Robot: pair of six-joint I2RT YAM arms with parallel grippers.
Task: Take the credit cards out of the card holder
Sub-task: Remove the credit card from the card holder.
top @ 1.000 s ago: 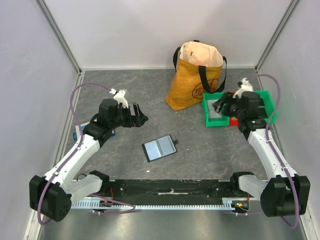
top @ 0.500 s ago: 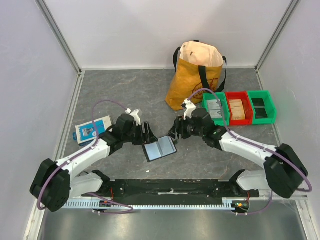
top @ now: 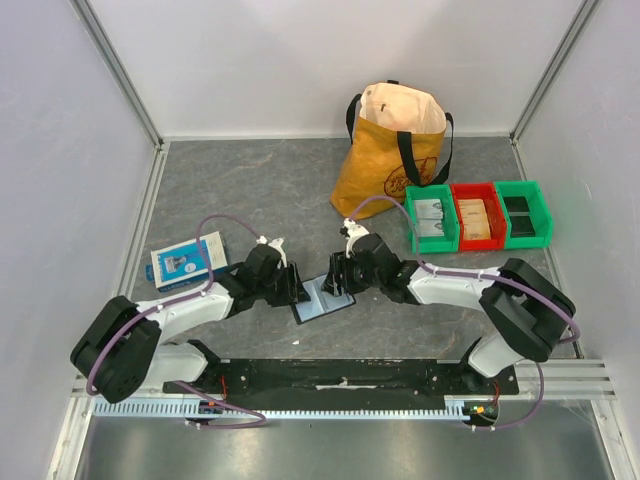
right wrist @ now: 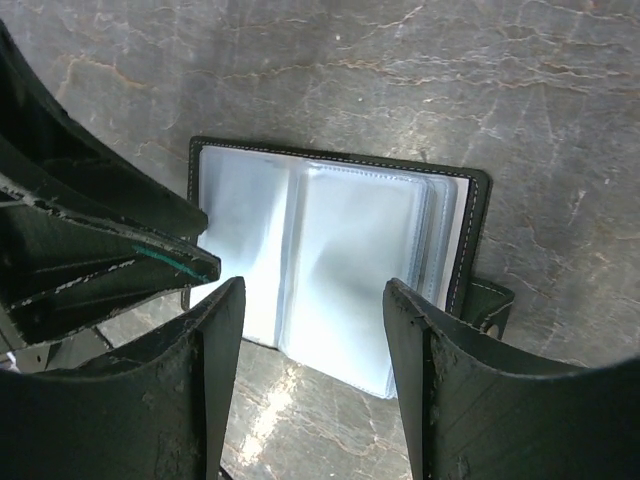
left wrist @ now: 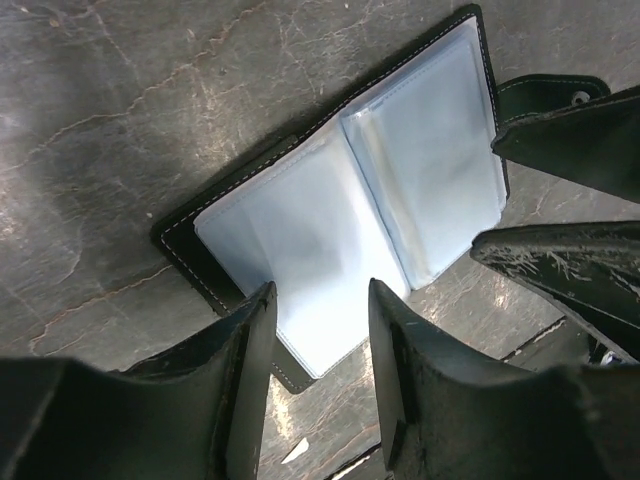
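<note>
The black card holder (top: 322,300) lies open flat on the grey table, its pale blue-grey clear sleeves (left wrist: 400,170) facing up. I cannot make out single credit cards in the sleeves. My left gripper (top: 297,285) hovers low over the holder's left page, open, its jaws straddling that page's near corner (left wrist: 318,300). From the other side my right gripper (top: 338,277) hangs open above the right page (right wrist: 315,290) with nothing between its fingers. The closing tab (right wrist: 488,305) sticks out beside the right finger. Each wrist view also shows the other gripper's fingers (right wrist: 110,250).
A blue-and-white flat box (top: 188,260) lies at the left. An orange bag (top: 395,150) stands at the back. To its right is a row of bins: green (top: 415,232), red (top: 476,240), green (top: 522,238). Grey walls enclose the table.
Both arms have swung in and down to the open holder, the right one coming from the bins. The left jaws have narrowed. The holder has not moved.
</note>
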